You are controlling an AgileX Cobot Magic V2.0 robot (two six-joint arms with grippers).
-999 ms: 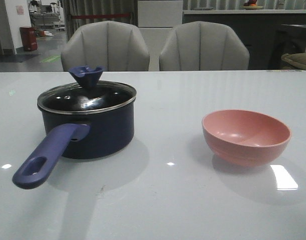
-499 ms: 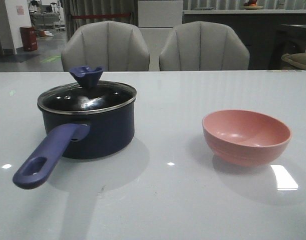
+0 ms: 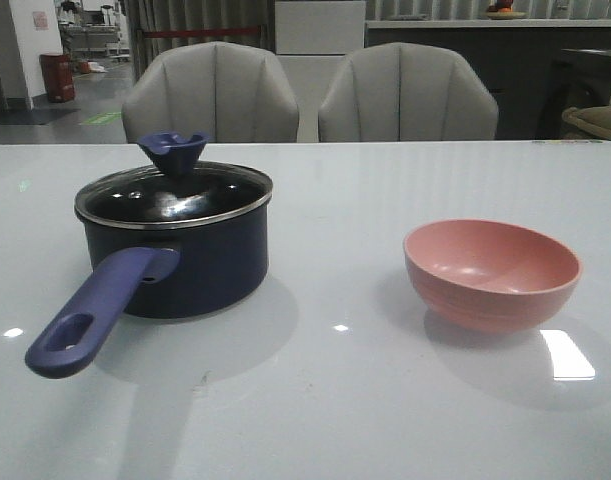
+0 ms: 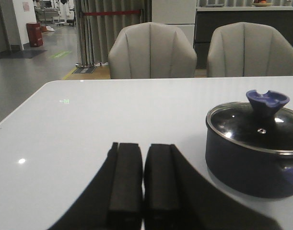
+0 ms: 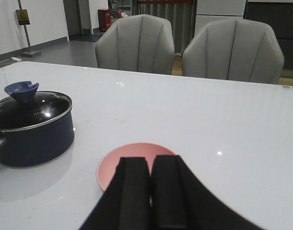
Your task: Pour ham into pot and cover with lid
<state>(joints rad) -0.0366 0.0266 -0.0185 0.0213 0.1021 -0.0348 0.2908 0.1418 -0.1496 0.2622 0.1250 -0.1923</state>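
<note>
The dark navy pot (image 3: 190, 262) stands on the left of the white table, its purple-blue handle (image 3: 95, 312) pointing to the front. The glass lid (image 3: 173, 198) with its blue knob (image 3: 172, 152) sits on the pot. The pot also shows in the left wrist view (image 4: 254, 153) and in the right wrist view (image 5: 33, 132). No ham shows in any view. My left gripper (image 4: 143, 148) is shut and empty, to the left of the pot. My right gripper (image 5: 150, 160) is shut and empty, in front of the pink bowl (image 5: 129, 163). Neither gripper shows in the front view.
The pink bowl (image 3: 492, 273) stands on the right of the table; its visible inside looks empty. Two grey chairs (image 3: 210, 92) (image 3: 407, 92) stand behind the table's far edge.
</note>
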